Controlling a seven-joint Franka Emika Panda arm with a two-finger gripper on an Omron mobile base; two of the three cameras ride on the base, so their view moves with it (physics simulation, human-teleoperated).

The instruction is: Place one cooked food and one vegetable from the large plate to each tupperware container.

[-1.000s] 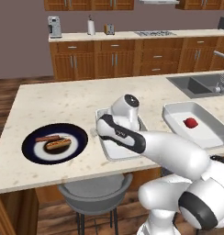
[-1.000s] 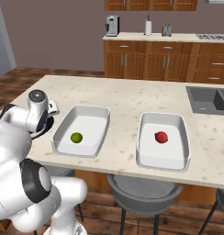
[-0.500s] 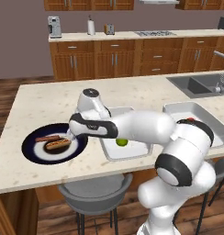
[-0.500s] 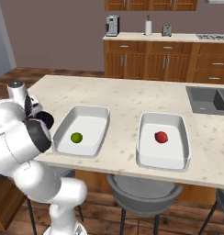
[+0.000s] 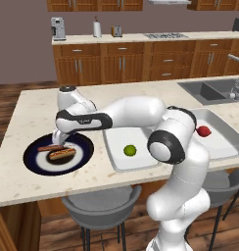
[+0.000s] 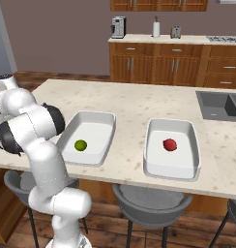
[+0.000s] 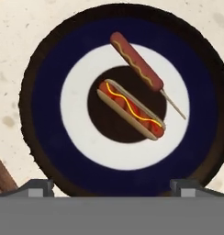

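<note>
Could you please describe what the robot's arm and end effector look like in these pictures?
The arm is glossy white with rounded segments and dark grey-black bands at its joints. No cables are visible, but a small marking is on the dark band near the wrist. The end effector has two small grey, blocky fingertips.

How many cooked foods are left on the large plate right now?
2. A hot dog in a bun lies at the centre of the large plate; a corn dog on a stick lies beside it on the white ring. Nothing looks hidden.

We counted one large plate [image 5: 31, 162] bearing one hot dog [image 7: 130, 109] and one corn dog [image 7: 137, 62]; beside the plate, two tupperware containers [image 6: 107, 120] [image 6: 195, 152], holding one lime [image 6: 81, 145] and one tomato [image 6: 170, 144].
</note>
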